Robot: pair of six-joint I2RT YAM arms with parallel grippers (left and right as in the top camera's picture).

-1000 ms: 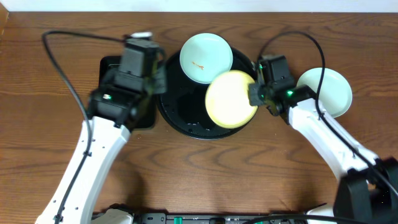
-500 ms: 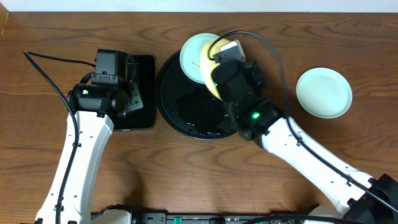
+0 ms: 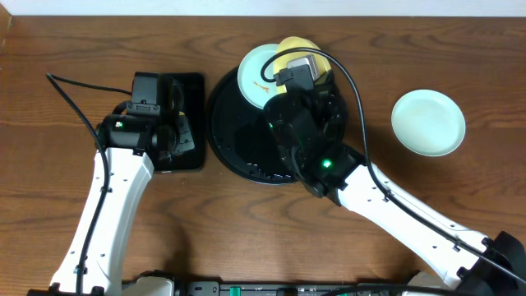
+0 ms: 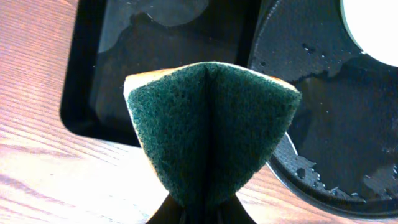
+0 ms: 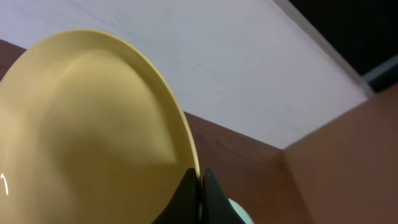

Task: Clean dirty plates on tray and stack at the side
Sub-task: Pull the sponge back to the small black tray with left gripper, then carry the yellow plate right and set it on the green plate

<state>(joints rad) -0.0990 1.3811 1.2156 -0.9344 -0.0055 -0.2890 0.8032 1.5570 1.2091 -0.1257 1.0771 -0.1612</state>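
Yellow plate raised on edge, sponge waiting to scrub.

The right claw (image 5: 200,177) was pinching the yellow plate (image 5: 93,124) by its rim, tipping it up above the round tray (image 3: 234,152), probably to offer a face for wiping. The left claw (image 4: 202,211) was holding up a folded green sponge (image 4: 211,130), a rectangular tray (image 4: 168,50) just beyond it. A smeared mint plate (image 3: 256,78) lay on the round tray beside the right claw; a second mint plate (image 3: 427,122) sat well apart on the table (image 3: 329,238), likely the stacking spot. No writing could be read.
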